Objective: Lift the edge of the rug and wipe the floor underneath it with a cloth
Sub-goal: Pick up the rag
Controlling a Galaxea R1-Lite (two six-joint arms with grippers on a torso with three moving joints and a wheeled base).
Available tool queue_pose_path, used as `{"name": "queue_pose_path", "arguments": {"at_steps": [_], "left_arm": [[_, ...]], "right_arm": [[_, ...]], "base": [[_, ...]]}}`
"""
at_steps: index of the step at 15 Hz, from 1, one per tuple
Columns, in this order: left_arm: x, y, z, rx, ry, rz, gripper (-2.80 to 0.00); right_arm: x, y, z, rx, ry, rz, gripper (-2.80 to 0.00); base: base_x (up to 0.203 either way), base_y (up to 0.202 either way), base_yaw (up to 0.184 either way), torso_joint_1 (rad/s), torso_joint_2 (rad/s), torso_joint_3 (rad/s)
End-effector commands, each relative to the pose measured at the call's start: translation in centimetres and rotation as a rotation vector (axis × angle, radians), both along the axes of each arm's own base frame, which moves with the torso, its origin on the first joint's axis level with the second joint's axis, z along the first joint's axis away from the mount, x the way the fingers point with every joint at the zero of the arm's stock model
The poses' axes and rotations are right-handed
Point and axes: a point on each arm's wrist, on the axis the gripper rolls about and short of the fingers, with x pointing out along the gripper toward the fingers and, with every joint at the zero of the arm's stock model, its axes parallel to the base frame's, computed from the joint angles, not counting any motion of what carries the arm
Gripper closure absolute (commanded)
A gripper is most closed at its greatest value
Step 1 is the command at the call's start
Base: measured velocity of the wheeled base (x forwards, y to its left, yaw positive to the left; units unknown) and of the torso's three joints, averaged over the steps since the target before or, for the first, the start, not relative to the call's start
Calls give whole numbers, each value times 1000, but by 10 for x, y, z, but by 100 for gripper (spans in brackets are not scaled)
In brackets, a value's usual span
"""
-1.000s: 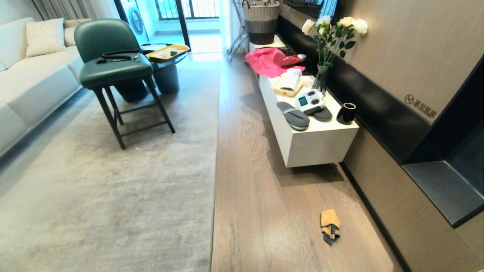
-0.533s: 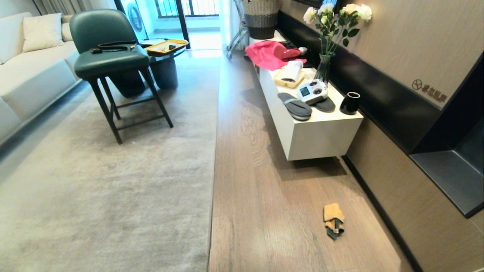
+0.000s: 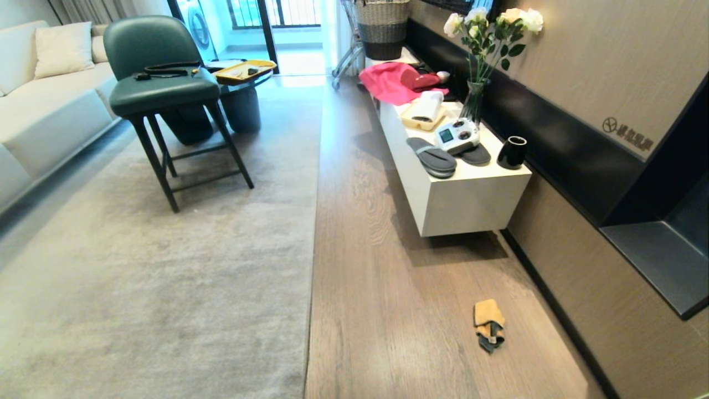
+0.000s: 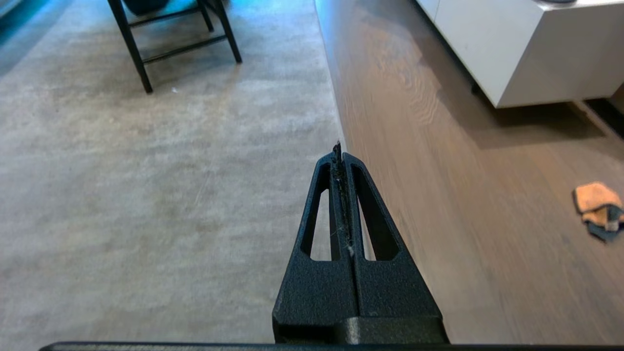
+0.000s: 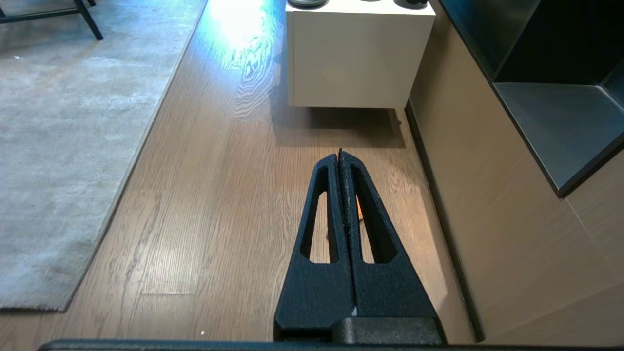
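Observation:
The pale grey rug's edge (image 3: 313,266) runs straight away from me, lying flat on the brown wood floor (image 3: 388,288). The small orange cloth (image 3: 488,324) with a dark grey part lies crumpled on the planks to the right, near the wall. Neither gripper shows in the head view. In the left wrist view my left gripper (image 4: 340,152) is shut and empty, hanging above the rug edge (image 4: 335,117), with the cloth (image 4: 597,209) off to one side. My right gripper (image 5: 340,155) is shut and empty over the floor (image 5: 219,204); only an orange sliver of the cloth (image 5: 359,209) shows behind its fingers.
A white low cabinet (image 3: 471,205) carrying slippers, a vase and pink fabric hangs along the right wall (image 3: 609,310). A green chair (image 3: 160,94) stands on the rug, with a sofa (image 3: 39,122) at far left. A dark shelf niche (image 5: 560,122) juts from the wall.
The whole head view has shifted a little as the camera moved, then settled. The cloth, rug and furniture have not moved on the floor.

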Motion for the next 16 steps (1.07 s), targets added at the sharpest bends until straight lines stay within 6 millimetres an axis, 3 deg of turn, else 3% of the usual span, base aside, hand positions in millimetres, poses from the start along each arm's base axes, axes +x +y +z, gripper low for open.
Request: {"name": "queue_pose_path", "arguments": {"at_steps": [1, 16], "left_arm": [[0, 0, 0, 0, 2, 0, 0], [0, 0, 0, 0, 2, 0, 0]], "right_arm": [[0, 0, 0, -3, 3, 1, 0], [0, 0, 0, -1, 3, 1, 0]], "base": [[0, 0, 0, 54, 151, 171], [0, 0, 0, 5, 11, 12]]}}
